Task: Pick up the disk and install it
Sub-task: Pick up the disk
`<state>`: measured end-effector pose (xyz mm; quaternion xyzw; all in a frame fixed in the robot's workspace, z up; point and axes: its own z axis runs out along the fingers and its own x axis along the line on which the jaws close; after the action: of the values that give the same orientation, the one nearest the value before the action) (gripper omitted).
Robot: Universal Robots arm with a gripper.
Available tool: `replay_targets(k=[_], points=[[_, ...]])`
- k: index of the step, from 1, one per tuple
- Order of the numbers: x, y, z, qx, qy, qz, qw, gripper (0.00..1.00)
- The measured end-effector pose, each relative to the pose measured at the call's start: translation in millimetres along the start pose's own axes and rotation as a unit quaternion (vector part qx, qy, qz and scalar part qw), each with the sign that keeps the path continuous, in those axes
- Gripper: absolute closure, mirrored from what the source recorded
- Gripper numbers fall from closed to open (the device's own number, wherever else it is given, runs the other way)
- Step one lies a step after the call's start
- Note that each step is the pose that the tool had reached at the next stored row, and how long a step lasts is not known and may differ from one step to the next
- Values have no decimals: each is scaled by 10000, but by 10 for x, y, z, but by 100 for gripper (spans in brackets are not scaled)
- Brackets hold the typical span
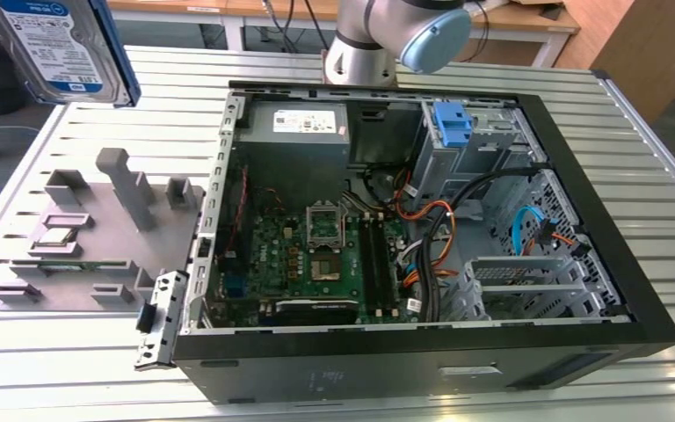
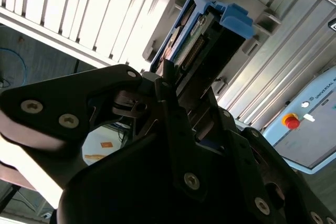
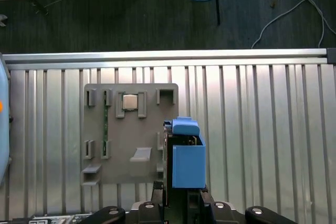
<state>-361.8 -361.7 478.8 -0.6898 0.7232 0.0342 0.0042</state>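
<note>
Currently the disk is hanging in the air at the exterior view's far left, above the slatted table. In the second wrist view the gripper is pinching it at one end, jaws pressed against its sides. Next right, a grey holder plate is lying flat on the table, a chip sitting in it. Further right, the open computer case is lying on its side, showing a green board, a power supply and a lighter blue bracket.
</note>
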Motion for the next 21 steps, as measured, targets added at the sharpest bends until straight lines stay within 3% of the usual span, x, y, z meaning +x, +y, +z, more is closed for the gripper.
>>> replay_targets(k=[12,21], points=[[-8,-164,-7,0,0,0,10000,65],[-16,-335,-14,-1,1,0,10000,65]])
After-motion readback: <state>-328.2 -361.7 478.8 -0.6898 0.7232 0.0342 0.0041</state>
